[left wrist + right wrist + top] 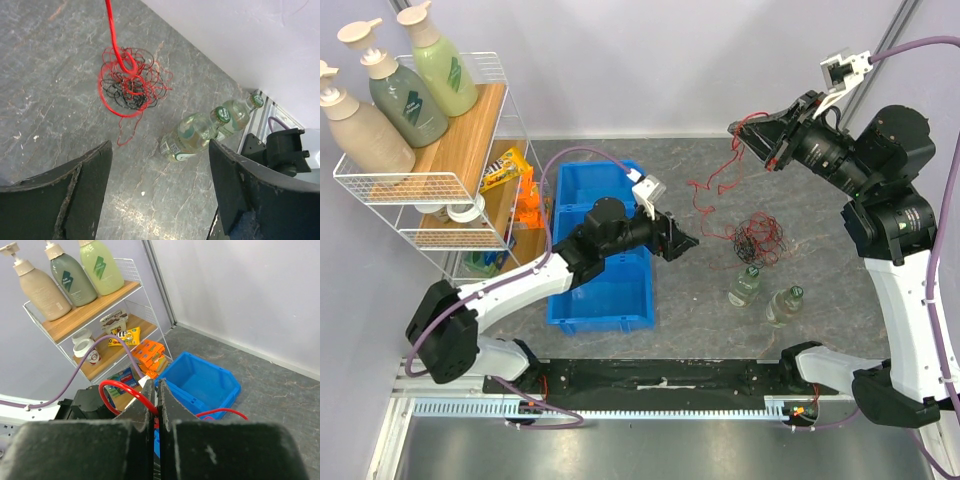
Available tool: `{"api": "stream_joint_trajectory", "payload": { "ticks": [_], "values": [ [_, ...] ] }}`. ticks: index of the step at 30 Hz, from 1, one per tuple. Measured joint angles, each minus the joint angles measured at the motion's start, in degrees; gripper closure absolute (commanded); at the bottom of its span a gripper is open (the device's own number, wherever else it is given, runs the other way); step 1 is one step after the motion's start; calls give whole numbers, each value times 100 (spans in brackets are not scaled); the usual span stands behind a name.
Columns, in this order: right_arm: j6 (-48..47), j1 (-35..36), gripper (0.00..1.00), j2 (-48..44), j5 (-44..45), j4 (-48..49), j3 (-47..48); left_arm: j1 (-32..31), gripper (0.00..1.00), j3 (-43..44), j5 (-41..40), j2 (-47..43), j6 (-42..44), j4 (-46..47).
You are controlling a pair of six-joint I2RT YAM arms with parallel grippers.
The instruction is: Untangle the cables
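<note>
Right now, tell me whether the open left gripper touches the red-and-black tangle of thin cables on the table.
Apart. The left wrist view shows bare grey table between the open left gripper and the red-and-black cable tangle.

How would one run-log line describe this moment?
right gripper: shut on red cable, high | left gripper: open, empty | tangle: on table

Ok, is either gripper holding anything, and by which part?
The right gripper is shut on a red cable, pinched mid-strand with loops showing either side. The left gripper is open, holding nothing.
</note>
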Motion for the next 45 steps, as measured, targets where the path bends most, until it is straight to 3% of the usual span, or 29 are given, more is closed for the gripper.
{"api": "stream_joint_trajectory", "payload": {
  "ticks": [6, 8, 11, 12, 13, 14, 15, 20, 27, 34, 38, 45],
  "values": [
    [2, 2, 100, -2, -55, 2, 0, 0, 8, 365, 68, 238, -52, 35],
    [2, 2, 100, -2, -59, 2, 0, 4, 12, 533, 203, 479, -146, 199],
    [2, 0, 100, -20, -70, 0, 0, 4, 42, 654, 374, 813, -343, 452],
    [2, 2, 100, -31, -74, 0, 0, 2, 59, 721, 396, 940, -404, 481],
    [0, 2, 100, -46, -72, 0, 0, 0, 70, 787, 413, 1038, -463, 481],
    [-9, 2, 100, -68, -52, -7, 0, 0, 93, 898, 404, 1169, -485, 439],
    [-37, 0, 100, -94, 4, -22, 0, 0, 98, 986, 356, 1259, -522, 387],
    [-551, 4, 100, -184, 1058, -577, 225, 94, 98, 850, -66, 1196, -610, 122],
    [-1279, 0, 100, -634, 2765, -1016, -468, 686, 98, -328, -289, -459, -664, -577],
    [-1235, 177, 100, -367, 2380, -669, -1659, 1217, 98, 197, -450, -1915, -507, -1644],
    [-920, 627, 100, 20, 1882, -238, -2087, 1429, 98, 743, -667, -1963, -310, -2122],
    [-389, 1574, 100, 332, 1394, 638, -2236, 1884, 98, 817, -1062, -1661, -275, -2538]
  ]
}}
